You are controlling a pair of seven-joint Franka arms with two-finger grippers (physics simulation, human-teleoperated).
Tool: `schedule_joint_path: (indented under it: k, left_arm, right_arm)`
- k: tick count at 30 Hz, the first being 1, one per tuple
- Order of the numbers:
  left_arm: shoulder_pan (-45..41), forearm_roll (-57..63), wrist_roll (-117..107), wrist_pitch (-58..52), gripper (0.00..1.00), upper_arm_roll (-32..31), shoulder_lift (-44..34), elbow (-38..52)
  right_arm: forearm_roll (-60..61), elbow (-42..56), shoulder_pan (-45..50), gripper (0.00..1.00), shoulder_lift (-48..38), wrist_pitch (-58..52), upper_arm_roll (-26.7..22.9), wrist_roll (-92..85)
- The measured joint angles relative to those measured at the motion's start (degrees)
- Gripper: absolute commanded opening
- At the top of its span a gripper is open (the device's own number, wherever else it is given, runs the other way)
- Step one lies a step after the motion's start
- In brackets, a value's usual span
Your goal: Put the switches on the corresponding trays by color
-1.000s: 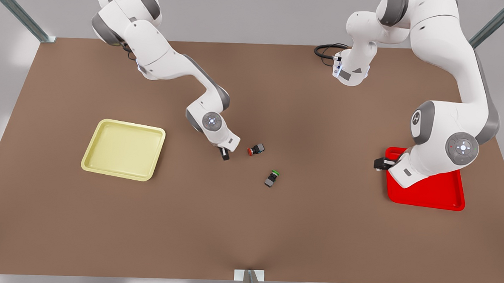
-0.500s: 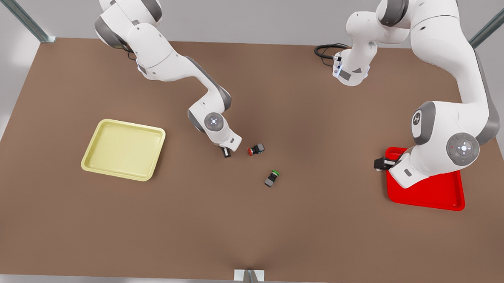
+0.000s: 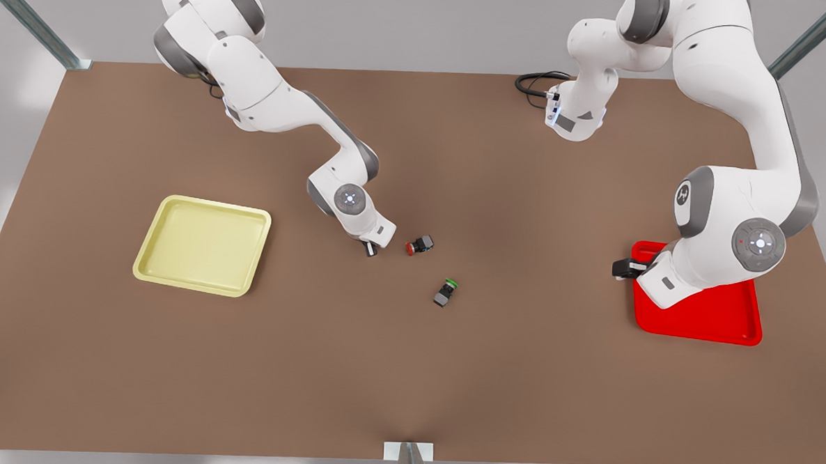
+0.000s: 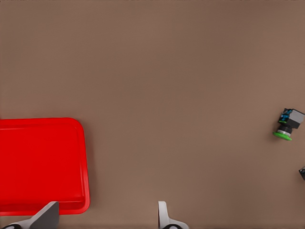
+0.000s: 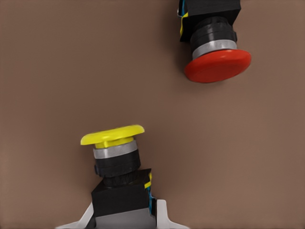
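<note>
The yellow switch lies on its side on the table, and my right gripper is shut on its black body, one finger against each side. In the front view this gripper is near the middle of the table, right of the pale yellow tray. The red switch lies just beyond it, untouched. The green switch lies a little nearer the front edge. My left gripper waits open at the left edge of the red tray, holding nothing.
A black cable coils at the table's far edge, by the base of the arm on the front view's right. A metal bracket sits at the middle of the front edge. Bare brown table stretches between the two trays.
My right gripper has shifted slightly toward the red switch and settled around the yellow switch. The left arm, both trays and the other two switches have stayed put.
</note>
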Motion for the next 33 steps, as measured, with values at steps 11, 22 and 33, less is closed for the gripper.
schedule_joint_path:
  k: [11, 22, 33]
  left_arm:
    - [-0.1, -0.3, -0.2, -0.3, 1.00, 0.0, 0.0, 0.1]
    - [-16.3, -0.5, 11.1, 2.1, 1.00, -6.5, 4.7, -0.1]
    - [-33.5, -4.0, -0.3, 23.5, 1.00, -6.6, 19.0, 0.1]
  right_arm:
    - [0.2, -6.7, -3.8, 0.48, -8.2, -0.6, -0.4, -0.3]
    - [0.9, -19.0, -6.8, 0.48, -24.2, -5.8, -15.8, -18.8]
    - [8.6, -20.0, -8.8, 0.49, -23.5, -14.7, -31.3, -43.8]
